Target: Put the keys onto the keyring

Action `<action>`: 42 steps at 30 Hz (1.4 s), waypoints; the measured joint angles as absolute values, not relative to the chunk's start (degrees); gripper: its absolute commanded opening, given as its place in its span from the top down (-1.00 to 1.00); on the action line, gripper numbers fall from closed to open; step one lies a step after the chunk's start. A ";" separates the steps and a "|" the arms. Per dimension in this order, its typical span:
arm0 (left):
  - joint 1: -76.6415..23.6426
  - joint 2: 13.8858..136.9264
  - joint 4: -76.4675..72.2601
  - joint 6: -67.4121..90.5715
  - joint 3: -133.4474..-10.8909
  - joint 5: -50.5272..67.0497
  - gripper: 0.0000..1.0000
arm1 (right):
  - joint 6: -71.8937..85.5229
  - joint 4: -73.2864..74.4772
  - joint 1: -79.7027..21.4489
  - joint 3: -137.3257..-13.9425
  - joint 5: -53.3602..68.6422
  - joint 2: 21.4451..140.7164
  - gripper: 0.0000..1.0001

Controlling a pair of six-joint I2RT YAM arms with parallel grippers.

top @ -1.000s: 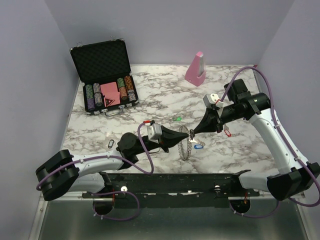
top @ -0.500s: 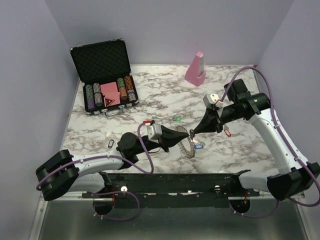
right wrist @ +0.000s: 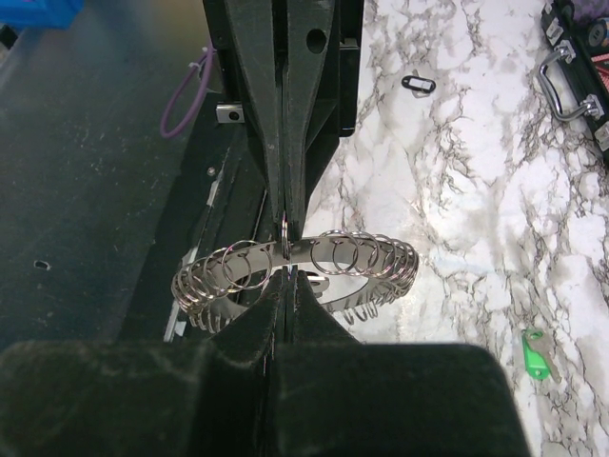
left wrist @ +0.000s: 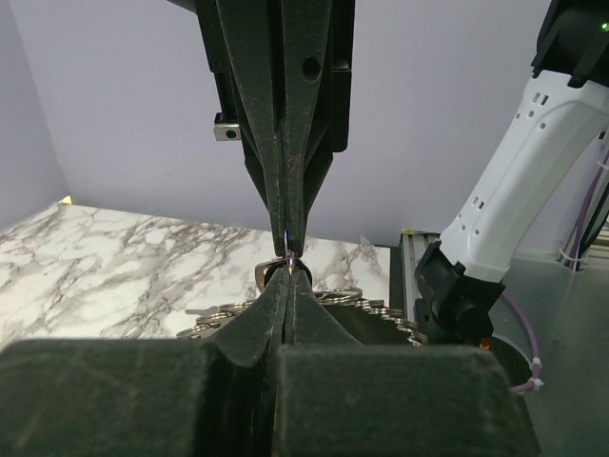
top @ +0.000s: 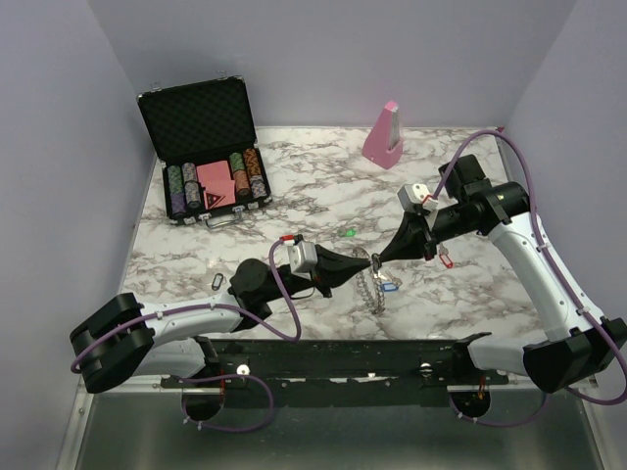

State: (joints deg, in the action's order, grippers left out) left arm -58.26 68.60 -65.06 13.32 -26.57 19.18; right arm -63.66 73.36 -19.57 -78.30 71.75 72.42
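Marble tabletop (top: 470,294) lies below the left gripper (top: 363,262) and right gripper (top: 378,258), tip-to-tip, each clamped on the keyring (top: 372,292) hanging just beneath them.

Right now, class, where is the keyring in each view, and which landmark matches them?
Top external: keyring hangs edge-on at centre.
Left wrist: keyring low centre, partly hidden.
Right wrist: keyring centre, a looped arc.
Landmark: left pincer and right pincer meet tip to tip.

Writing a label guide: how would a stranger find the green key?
Start at the pink wedge at the marble table's far edge and come toward the near side. The green key lies alone on bare marble, the only bright green thing there.
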 measured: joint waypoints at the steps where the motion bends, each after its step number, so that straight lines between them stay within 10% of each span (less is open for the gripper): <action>1: -58.26 68.60 -65.06 13.32 -26.57 19.18 1.00 | -63.70 73.36 -19.57 -78.30 71.81 72.42 0.99; 42: -55.83 57.52 -44.45 -9.56 -27.97 24.29 1.00 | -89.03 76.53 -21.32 -81.28 65.41 75.88 0.99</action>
State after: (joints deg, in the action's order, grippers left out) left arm -55.83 57.52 -44.45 -9.56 -27.97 24.29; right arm -89.03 76.53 -21.32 -81.28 65.41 75.88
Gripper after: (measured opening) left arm 0.006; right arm 0.007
